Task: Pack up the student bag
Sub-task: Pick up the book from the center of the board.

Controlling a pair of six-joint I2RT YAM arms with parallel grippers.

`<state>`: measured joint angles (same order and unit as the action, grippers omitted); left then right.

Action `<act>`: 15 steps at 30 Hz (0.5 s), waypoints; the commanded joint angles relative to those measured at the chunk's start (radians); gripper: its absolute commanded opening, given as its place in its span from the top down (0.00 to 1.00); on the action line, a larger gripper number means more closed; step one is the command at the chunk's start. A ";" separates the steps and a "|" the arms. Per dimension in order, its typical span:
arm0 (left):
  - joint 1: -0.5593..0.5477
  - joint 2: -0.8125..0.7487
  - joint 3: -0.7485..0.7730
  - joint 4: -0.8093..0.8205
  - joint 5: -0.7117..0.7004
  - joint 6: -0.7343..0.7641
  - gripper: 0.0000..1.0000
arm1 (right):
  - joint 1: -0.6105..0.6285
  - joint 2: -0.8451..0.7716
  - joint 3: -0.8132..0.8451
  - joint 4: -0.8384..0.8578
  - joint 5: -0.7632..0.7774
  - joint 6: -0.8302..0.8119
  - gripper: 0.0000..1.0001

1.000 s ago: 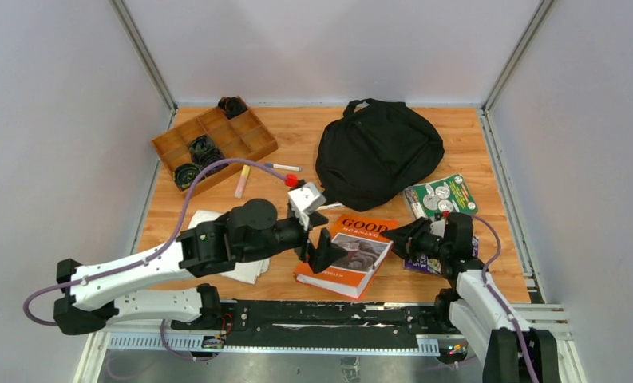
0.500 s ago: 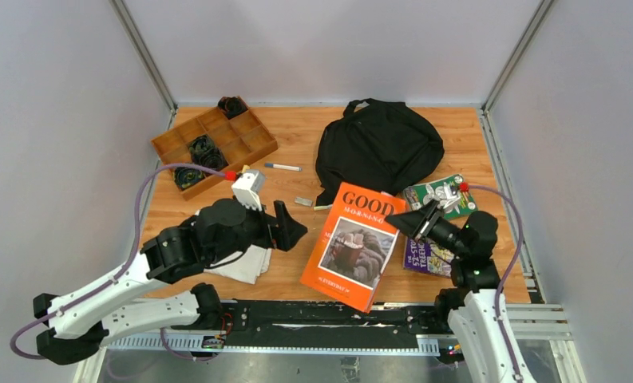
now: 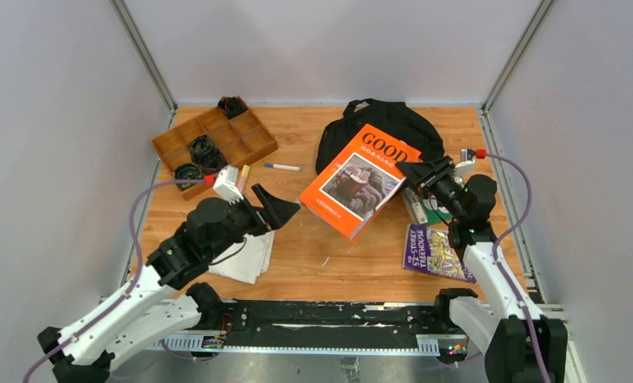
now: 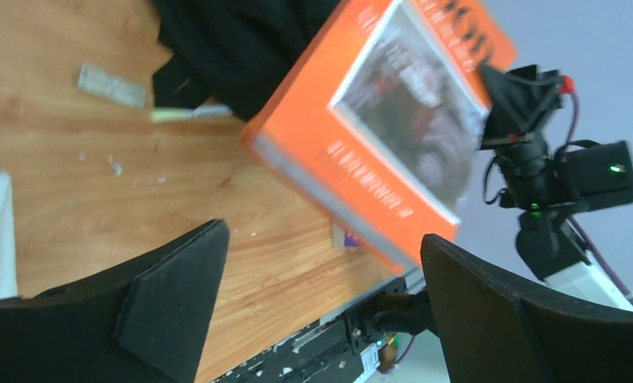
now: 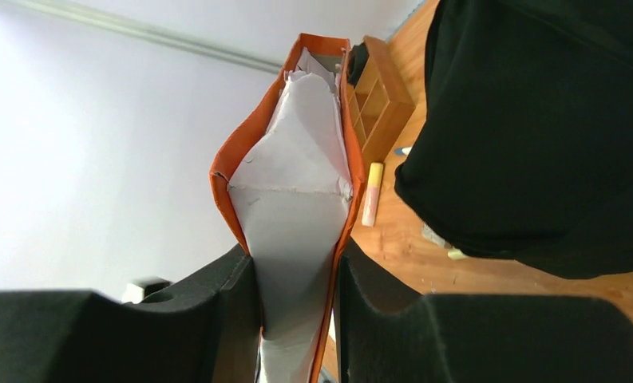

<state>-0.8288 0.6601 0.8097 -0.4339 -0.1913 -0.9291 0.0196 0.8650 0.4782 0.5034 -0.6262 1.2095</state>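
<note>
The student bag (image 3: 393, 126), a soft black backpack, lies at the back of the table, its front partly hidden by an orange "GOOD" book (image 3: 359, 180). My right gripper (image 3: 413, 171) is shut on the book's right edge and holds it tilted in the air in front of the bag. In the right wrist view the book's white pages (image 5: 293, 207) sit between the pads, with the bag (image 5: 544, 120) to the right. My left gripper (image 3: 277, 209) is open and holds nothing, off to the left of the book (image 4: 377, 136), above bare wood.
A wooden compartment tray (image 3: 249, 136) with black coils stands at the back left. A pen (image 3: 282, 167) and a yellow highlighter (image 3: 243, 174) lie near it. A white cloth (image 3: 245, 259) lies under my left arm. A purple book (image 3: 434, 252) lies front right.
My right gripper has raised the orange book off the table and carried it back toward the bag. My left gripper has drawn away to the left, still open.
</note>
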 commanded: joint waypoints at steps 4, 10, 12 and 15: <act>0.097 -0.097 -0.350 0.560 0.161 -0.243 0.00 | 0.036 0.093 0.072 0.173 0.173 0.141 0.76; 0.098 -0.133 -0.500 0.780 0.064 -0.344 0.00 | 0.046 0.199 0.078 0.293 0.122 0.219 0.75; 0.114 -0.102 -0.600 1.002 0.053 -0.425 0.00 | 0.067 0.260 0.066 0.395 0.112 0.266 0.75; 0.139 0.006 -0.599 1.099 0.143 -0.434 0.00 | 0.103 0.332 0.075 0.477 0.102 0.284 0.75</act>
<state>-0.7189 0.5640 0.2363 0.3939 -0.0883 -1.2873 0.0704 1.1309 0.5289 0.7681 -0.4988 1.4124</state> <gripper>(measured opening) 0.996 0.363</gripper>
